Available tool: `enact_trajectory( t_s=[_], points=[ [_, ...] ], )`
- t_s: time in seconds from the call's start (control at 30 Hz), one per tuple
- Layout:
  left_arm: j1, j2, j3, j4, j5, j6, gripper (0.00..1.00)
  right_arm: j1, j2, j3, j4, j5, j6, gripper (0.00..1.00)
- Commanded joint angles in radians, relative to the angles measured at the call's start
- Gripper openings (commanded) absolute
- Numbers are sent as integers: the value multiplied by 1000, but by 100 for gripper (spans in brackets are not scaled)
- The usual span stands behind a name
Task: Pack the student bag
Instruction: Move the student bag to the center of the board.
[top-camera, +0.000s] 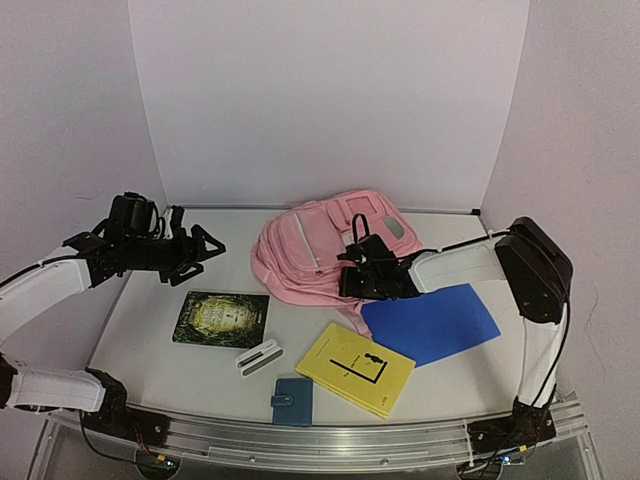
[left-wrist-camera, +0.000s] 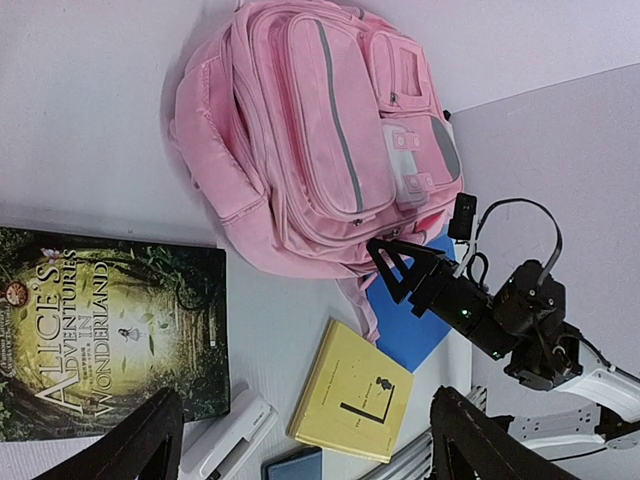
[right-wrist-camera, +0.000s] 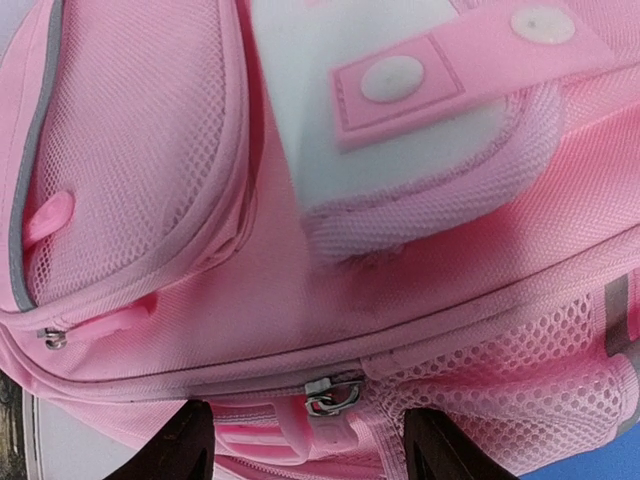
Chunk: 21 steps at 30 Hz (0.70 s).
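The student bag (top-camera: 305, 250), a soft pink backpack with pale trim, lies flat at the rear middle of the counter (top-camera: 140, 320), its zipped front pockets facing up. The right end effector (top-camera: 352, 276) sits low against the bag's near right side. In the right wrist view its two dark fingers (right-wrist-camera: 190, 445) stand apart on either side of a metal zipper pull (right-wrist-camera: 335, 393) with a pink tab. There is a gap on each side, so the jaws are moderately parted and grip nothing. The left end effector (top-camera: 208, 255) hangs in the air over the rear left of the counter, well apart from the bag. Its jaws are spread wide and hold nothing. A flat blue sheet (top-camera: 435, 322) lies just beside the bag's near right edge, partly under the right arm; the bag overlaps its corner. In front of the bag, a dark green copy of "Alice's Adventures in Wonderland" (left-wrist-camera: 110, 340) lies face up towards the left. A yellow book (top-camera: 356, 368) lies at an angle nearer the front, with its far corner beside the blue sheet. Between these two books rests a small white oblong object (top-camera: 258, 357), too small to identify. Just in front of that, near the counter's front edge, lies a small blue wallet-like case (top-camera: 292, 400).
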Motion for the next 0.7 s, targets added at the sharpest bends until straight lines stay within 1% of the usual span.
enact_trajectory(
  t_s=[0.0,0.17,0.27,0.37,0.5,0.57,0.67],
  points=[
    [10,-21,41,-35,-14,35,86,-36,34,82,83,62,-148,65],
    [14,-17,41,-29,-13,37,86,-80,74,128,85,40,-226,65],
    [19,-9,44,-28,-10,45,87,-86,54,146,78,48,-270,68],
    [32,-4,49,-25,11,54,88,-87,-15,123,55,70,-300,74],
    [74,9,69,-46,43,83,89,-114,-146,53,-10,79,-297,85],
    [103,15,81,-60,62,100,90,-150,-220,-6,-74,79,-276,89],
    [137,22,92,-69,92,118,90,-237,-313,-105,-108,26,-246,92]
  ],
)
